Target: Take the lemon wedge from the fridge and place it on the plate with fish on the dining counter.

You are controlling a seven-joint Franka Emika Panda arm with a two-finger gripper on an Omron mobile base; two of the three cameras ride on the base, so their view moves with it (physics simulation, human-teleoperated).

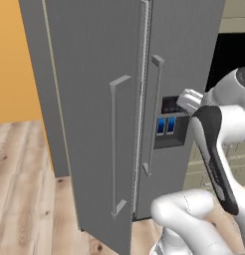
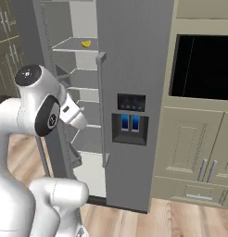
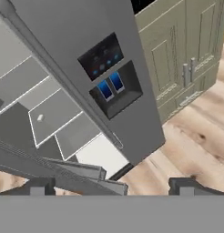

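The fridge [image 2: 134, 92] stands with its left door swung open and its right door, carrying the dark dispenser panel [image 2: 131, 119], closed. In the right base view the opening shows as a narrow white strip of shelves between the open door's edge at the left of the frame and the closed door's long bar handle [image 2: 102, 109]. The lemon wedge [image 2: 86, 43] lies on an upper shelf [image 2: 74, 46], near the top of that frame, close to the shelf's front edge and just left of the closed door's edge. It is tiny and its shape is hard to make out.

In the left base view the open door [image 1: 89, 124] fills the middle of the frame, its outer face toward the camera, and hides the whole interior; the tops of both doors are cut off by the upper frame edge.

The tool [image 3: 112, 184] is spread wide with nothing between its tips, which rise at the lower left and lower right of the hand view. Beyond them lie the bottom corner of the closed door, the lower white shelves at the left, and bare wooden floor [image 3: 196, 141] at the right. The tool itself sits in free air, clear of both doors.

Olive-grey cabinets [image 2: 194, 148] adjoin the fridge on the right of the right base view, below a dark recess [image 2: 204, 67]. The robot's white arm covers the lower left of that frame and hides the lower part of the open door.
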